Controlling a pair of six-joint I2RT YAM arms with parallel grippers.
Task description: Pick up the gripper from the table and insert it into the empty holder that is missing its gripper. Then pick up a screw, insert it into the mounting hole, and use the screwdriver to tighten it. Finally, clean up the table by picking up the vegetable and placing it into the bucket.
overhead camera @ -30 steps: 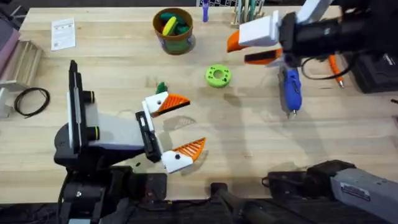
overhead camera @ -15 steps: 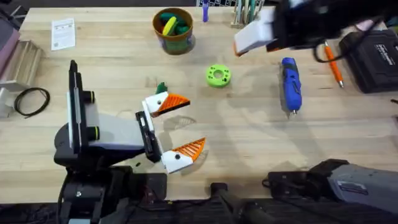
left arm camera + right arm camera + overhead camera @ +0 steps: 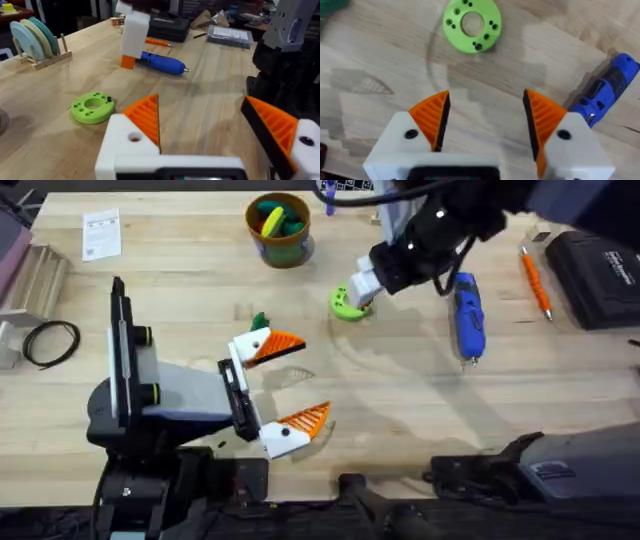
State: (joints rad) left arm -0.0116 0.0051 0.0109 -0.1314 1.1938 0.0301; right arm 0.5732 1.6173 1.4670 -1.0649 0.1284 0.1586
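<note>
- The right end effector has swung in from the back of the table within the last second and now hangs, fingers spread and empty, above the green disc
- The screwdriver lies just beside it, untouched
- The left end effector rests spread, unchanged, both orange tips in place
- The vegetable lies just beyond it; the bucket stands at the far edge
- Judging by this, the right arm is likely after a screw from the disc

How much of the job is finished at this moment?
Both left pads are mounted, so the insertion looks done. The screwdriver lies on the table. The open right gripper hovers near the green disc. The vegetable awaits the bucket.
</note>
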